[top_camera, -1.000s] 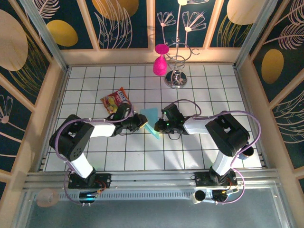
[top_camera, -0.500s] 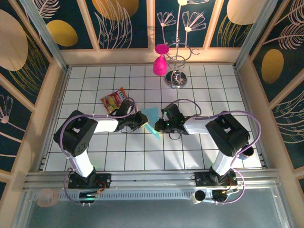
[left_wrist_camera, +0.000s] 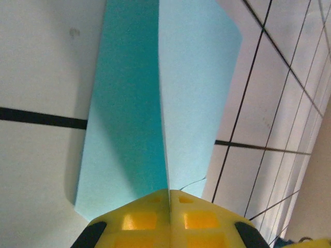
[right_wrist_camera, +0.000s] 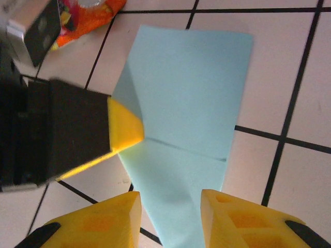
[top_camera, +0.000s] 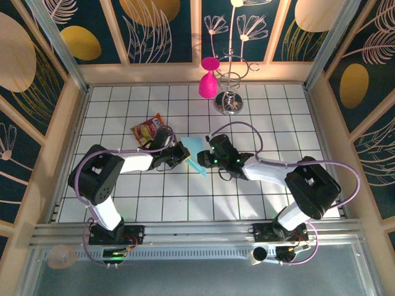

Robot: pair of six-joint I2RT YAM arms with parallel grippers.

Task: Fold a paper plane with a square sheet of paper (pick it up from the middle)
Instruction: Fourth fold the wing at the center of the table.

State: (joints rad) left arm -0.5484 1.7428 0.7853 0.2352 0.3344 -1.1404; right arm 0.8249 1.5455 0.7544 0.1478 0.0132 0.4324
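**Plane shape formed, left end effector pinching the centre crease**

The paper plane [top_camera: 196, 158] lies near the middle of the counter [top_camera: 185, 198], between the two arms, with its wide end on the far side and its narrow point on the near side. The sheet is already a tapered light-blue wedge with a raised centre crease, so most of the folding looks done. What seems to be left is sharpening the crease, perhaps setting the wings, and releasing it. How finished the underside is cannot be told.

The left end effector [left_wrist_camera: 169, 206] is closed, its yellow pads pressed together on the plane's centre ridge. The right end effector [right_wrist_camera: 168, 219] is open: its yellow fingers [right_wrist_camera: 235, 219] stand apart on either side of the narrow end and grip nothing.

A red-and-yellow snack packet [top_camera: 150, 131] lies just to the far left of the plane, close beside the left end effector, and could be nudged if that arm swings left. At the far side a pink goblet [top_camera: 208, 80] hangs on a metal stand [top_camera: 229, 102], well apart from the work. The likeliest obstruction is the two end effectors crowding each other over the small plane.
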